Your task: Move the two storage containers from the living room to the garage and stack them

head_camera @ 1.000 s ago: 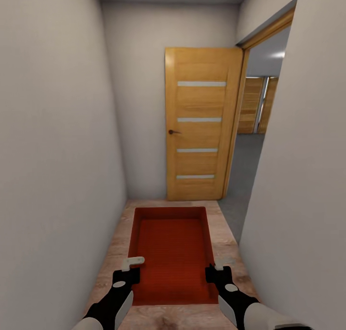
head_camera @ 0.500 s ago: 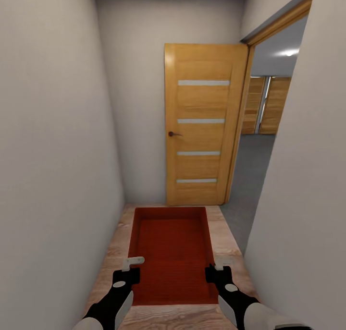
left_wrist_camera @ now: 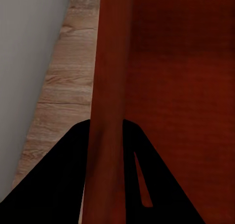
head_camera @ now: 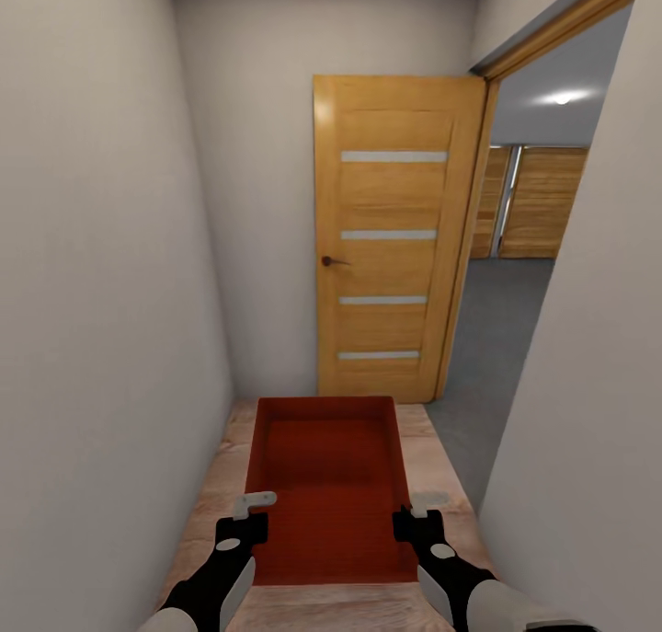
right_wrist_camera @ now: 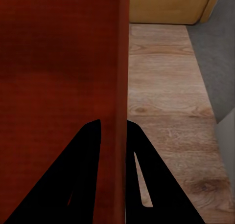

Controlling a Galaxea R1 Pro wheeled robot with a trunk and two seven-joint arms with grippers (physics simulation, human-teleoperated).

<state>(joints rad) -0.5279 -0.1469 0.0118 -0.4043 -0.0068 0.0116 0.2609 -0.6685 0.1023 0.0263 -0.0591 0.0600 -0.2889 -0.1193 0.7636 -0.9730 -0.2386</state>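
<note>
Between us and the open door [head_camera: 397,236], we carry one storage container [head_camera: 329,485]: left pincer [head_camera: 246,512] and right pincer [head_camera: 416,512] each clamp a side wall. Garage floor [head_camera: 501,338] lies far right; placing and stacking remain.

Your left gripper [head_camera: 246,520] and right gripper [head_camera: 414,518] stand at opposite long walls of the storage container [head_camera: 326,485], which lies between them and runs forward from both; in the wrist views, one finger of each sits inside the container [left_wrist_camera: 181,87] [right_wrist_camera: 54,72] and the other outside, the wall between them. Below the grippers lies the plank floor [head_camera: 432,471]. A wall [head_camera: 92,319] stands just left of your left gripper. Ahead of both, past the container's far end, stands the open door [head_camera: 391,246]. Forward and right of your right gripper, the doorway [head_camera: 515,282] opens onto the garage floor [head_camera: 492,328], with the slatted garage door [head_camera: 542,204] far behind.
</note>
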